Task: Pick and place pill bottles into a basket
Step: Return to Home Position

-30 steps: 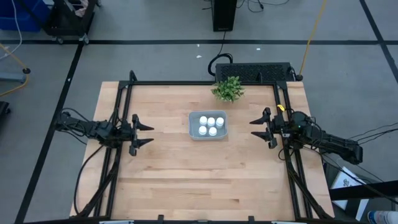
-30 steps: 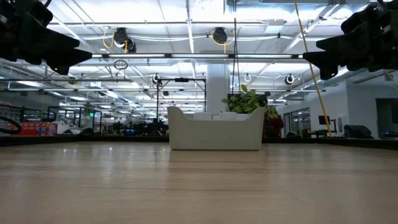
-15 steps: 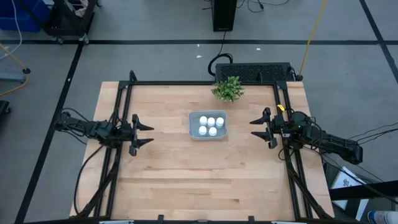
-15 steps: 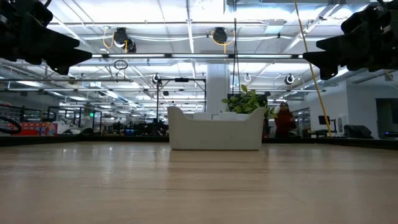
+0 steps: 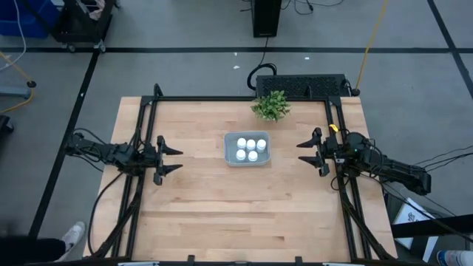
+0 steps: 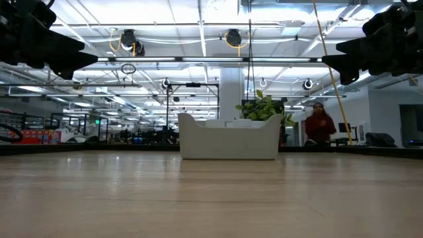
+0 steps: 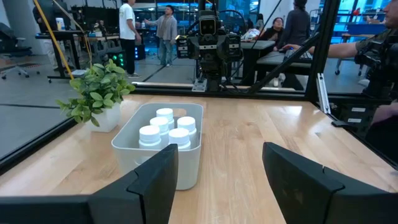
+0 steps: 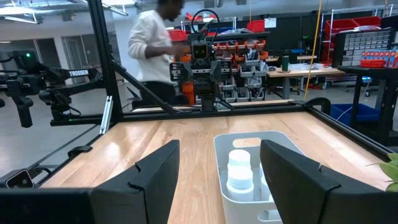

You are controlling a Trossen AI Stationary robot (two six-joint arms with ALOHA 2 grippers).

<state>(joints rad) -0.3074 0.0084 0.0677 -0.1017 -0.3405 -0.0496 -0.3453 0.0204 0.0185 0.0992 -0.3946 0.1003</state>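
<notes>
The pale grey-blue basket (image 5: 247,149) stands on its base at the table's middle, toward the far side. Several white pill bottles (image 5: 248,148) stand upright inside it; they also show in the left wrist view (image 7: 165,129) and the right wrist view (image 8: 239,169). My left gripper (image 5: 167,159) is open and empty at the table's left side, pointing toward the basket. My right gripper (image 5: 304,154) is open and empty at the table's right side, pointing toward the basket. Both hover above the table.
A small green potted plant (image 5: 271,106) stands at the far edge, just beyond the basket. A black frame (image 5: 148,111) rims the table. A person's shoe (image 5: 72,238) shows on the floor at the near left. People move in the room behind.
Both arms have kept still. A person has walked across the room behind the table, and a shoe has come into the high view at the near left.
</notes>
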